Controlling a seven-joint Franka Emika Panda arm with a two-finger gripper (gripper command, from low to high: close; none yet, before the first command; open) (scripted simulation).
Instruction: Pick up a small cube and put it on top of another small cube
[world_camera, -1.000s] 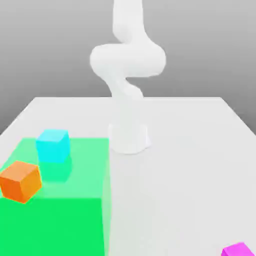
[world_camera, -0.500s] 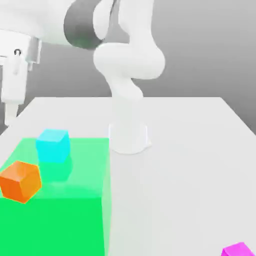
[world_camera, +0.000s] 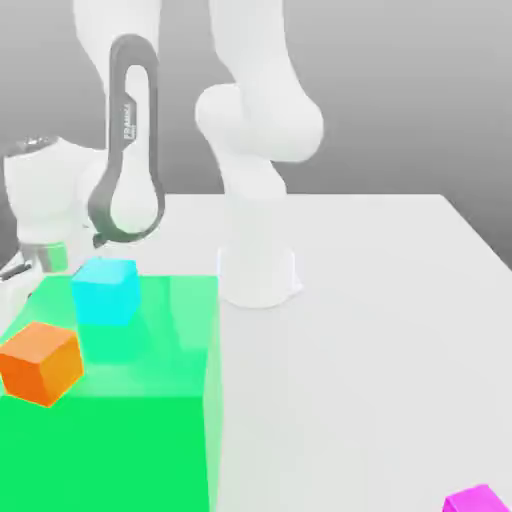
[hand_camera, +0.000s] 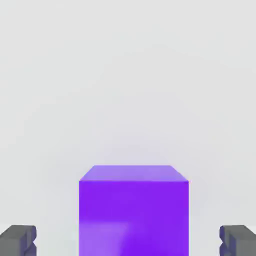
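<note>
In the hand view, the small purple cube (hand_camera: 134, 210) stands on the pale table, right below my hand. My gripper (hand_camera: 128, 242) is open. Its two dark fingertips (hand_camera: 18, 240) sit wide apart, one on each side of the cube, with a clear gap between each tip and the cube. Nothing is held. In the exterior view, my arm's wrist (world_camera: 45, 205) hangs low at the exterior view's left edge, behind the green slab. A cyan cube (world_camera: 105, 290), a little larger than the purple one, rests at the back of that slab.
A bright green slab (world_camera: 130, 420) covers the table's front on the exterior view's left, with an orange cube (world_camera: 40, 362) at its left side. A magenta cube (world_camera: 478, 500) lies at the front right corner. The arm's white base (world_camera: 258, 272) stands mid-table.
The arm has swung into view and come down at the exterior view's left, bringing its wrist close to the table. The cyan, orange and magenta cubes have not moved.
</note>
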